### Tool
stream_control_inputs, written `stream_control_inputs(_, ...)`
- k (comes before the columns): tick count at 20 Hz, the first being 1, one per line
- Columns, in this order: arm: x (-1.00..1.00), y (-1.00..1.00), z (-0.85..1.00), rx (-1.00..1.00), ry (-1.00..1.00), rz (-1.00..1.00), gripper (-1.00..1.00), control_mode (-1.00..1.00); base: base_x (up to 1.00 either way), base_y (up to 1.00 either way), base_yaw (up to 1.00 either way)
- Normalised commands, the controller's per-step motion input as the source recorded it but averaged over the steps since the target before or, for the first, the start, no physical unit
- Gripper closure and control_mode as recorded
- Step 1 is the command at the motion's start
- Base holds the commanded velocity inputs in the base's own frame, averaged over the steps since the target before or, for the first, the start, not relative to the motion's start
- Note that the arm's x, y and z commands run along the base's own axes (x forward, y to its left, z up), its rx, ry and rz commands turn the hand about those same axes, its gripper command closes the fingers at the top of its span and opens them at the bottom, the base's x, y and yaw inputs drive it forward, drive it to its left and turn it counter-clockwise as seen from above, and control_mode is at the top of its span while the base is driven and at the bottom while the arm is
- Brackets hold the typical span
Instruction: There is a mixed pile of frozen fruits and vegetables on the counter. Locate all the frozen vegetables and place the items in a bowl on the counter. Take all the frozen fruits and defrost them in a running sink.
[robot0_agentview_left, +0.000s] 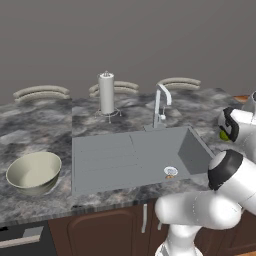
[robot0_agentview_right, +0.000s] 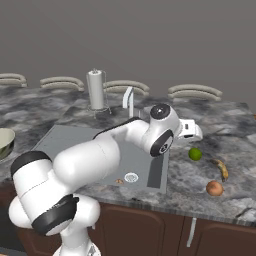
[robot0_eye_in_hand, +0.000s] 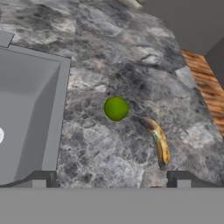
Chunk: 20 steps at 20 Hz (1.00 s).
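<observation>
Hovering wide-open gripper (robot0_eye_in_hand: 109, 179) above lime-green ball (robot0_eye_in_hand: 116, 108) on counter (robot0_eye_in_hand: 113, 52), banana (robot0_eye_in_hand: 158, 140) beside it, no legible writing

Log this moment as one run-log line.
gripper: open, above counter right of sink | lime-green ball: on counter, ahead of fingertips | banana: beside ball | bowl: left of sink

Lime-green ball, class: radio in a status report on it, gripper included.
Gripper open, empty. Lime-green ball on counter, right of sink. Banana beside it, not blocking.
</observation>
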Motion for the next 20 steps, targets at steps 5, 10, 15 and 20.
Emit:
stream_control_inputs(5, 0.03, -0.27, 0.0, 0.01, 0.01, 0.0, -1.0, -1.0, 0.0, 0.0, 0.0)
stream_control_inputs(10, 0.02, -0.31, 0.0, 0.05, 0.06, 0.0, -1.0, -1.0, 0.0, 0.0, 0.0)
stream_control_inputs(15, 0.02, -0.31, 0.0, 0.06, 0.09, 0.0, -1.0, -1.0, 0.0, 0.0, 0.0)
stream_control_inputs(20, 0.05, -0.28, 0.0, 0.04, 0.09, 0.02, -1.0, -1.0, 0.0, 0.0, 0.0)
